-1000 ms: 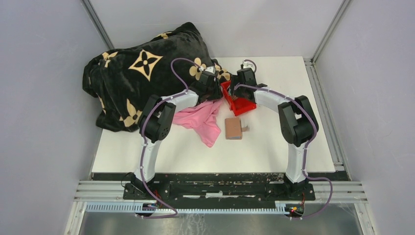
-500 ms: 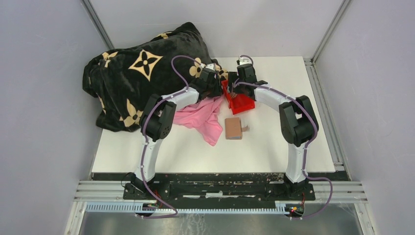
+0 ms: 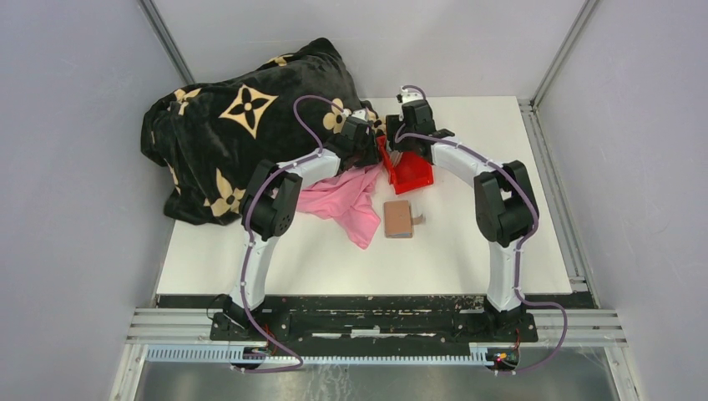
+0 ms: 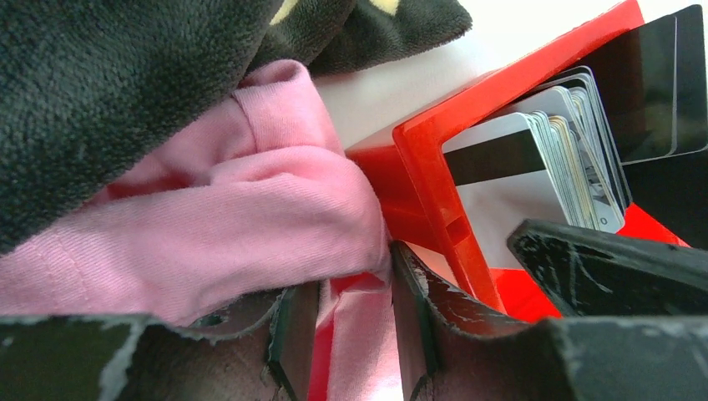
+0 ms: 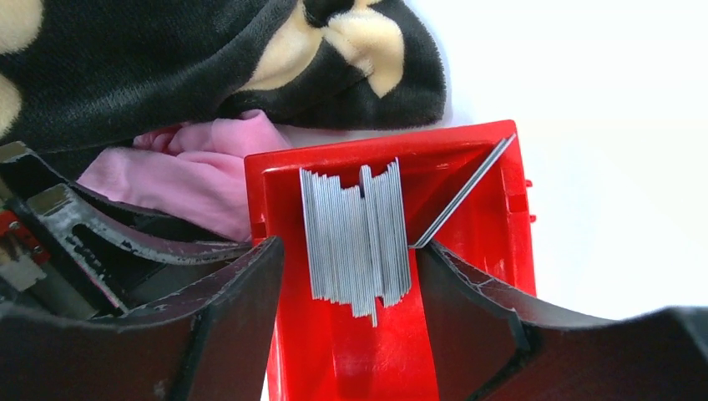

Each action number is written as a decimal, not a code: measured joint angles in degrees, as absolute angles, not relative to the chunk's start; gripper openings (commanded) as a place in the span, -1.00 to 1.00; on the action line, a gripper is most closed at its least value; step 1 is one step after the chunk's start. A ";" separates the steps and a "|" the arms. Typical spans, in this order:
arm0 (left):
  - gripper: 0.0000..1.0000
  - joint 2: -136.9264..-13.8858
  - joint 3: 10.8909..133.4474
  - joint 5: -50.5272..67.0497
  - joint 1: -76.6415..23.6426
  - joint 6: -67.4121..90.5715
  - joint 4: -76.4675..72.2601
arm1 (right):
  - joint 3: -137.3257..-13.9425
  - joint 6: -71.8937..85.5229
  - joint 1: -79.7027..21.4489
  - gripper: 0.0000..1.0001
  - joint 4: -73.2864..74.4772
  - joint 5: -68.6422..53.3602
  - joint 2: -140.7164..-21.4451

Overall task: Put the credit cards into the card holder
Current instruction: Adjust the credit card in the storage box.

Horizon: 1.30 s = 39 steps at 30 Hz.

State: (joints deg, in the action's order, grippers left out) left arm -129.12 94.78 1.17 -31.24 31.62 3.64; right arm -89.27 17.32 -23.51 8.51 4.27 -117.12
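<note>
The credit cards point(image 5: 355, 238) stand on edge as a grey stack inside a red plastic bin point(image 5: 467, 276); one dark card point(image 5: 463, 200) leans diagonally beside the stack. They also show in the left wrist view point(image 4: 534, 180). My right gripper point(image 5: 346, 326) is open above the bin, with its fingers on either side of the stack. My left gripper point(image 4: 355, 334) is part open at the bin's left wall, with pink cloth caught between the fingers. The card holder point(image 3: 399, 219), a closed brown wallet, lies on the table in front of the bin point(image 3: 411, 173).
A pink cloth point(image 3: 346, 200) lies left of the bin under my left arm. A black blanket with tan flowers point(image 3: 242, 125) is piled at the back left. The white table point(image 3: 467, 242) ends at grey walls.
My right gripper has moved back and over the bin. The bin has shifted slightly toward the back. My left gripper stays at the bin's left wall.
</note>
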 measured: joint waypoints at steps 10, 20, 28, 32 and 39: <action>-0.11 -129.12 94.74 1.19 -31.24 31.62 3.18 | -91.50 16.12 -23.64 0.23 10.79 3.44 -121.10; -0.12 -129.12 93.65 1.19 -31.20 31.64 1.85 | -95.29 12.38 -26.02 0.09 15.68 7.20 -121.99; -0.11 -129.12 92.68 1.80 -30.70 31.64 0.71 | -101.10 9.54 -27.16 -0.04 22.13 10.55 -123.98; -0.11 -129.12 92.64 2.28 -30.33 31.68 0.64 | -103.42 8.64 -27.33 -0.14 25.12 11.22 -124.97; -0.11 -129.12 92.64 3.57 -29.91 31.75 0.60 | -104.77 6.92 -27.40 -0.29 27.64 12.91 -125.34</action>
State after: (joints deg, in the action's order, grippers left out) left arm -129.12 92.64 3.57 -29.91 31.75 0.60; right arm -104.77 6.92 -27.40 27.64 12.91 -125.34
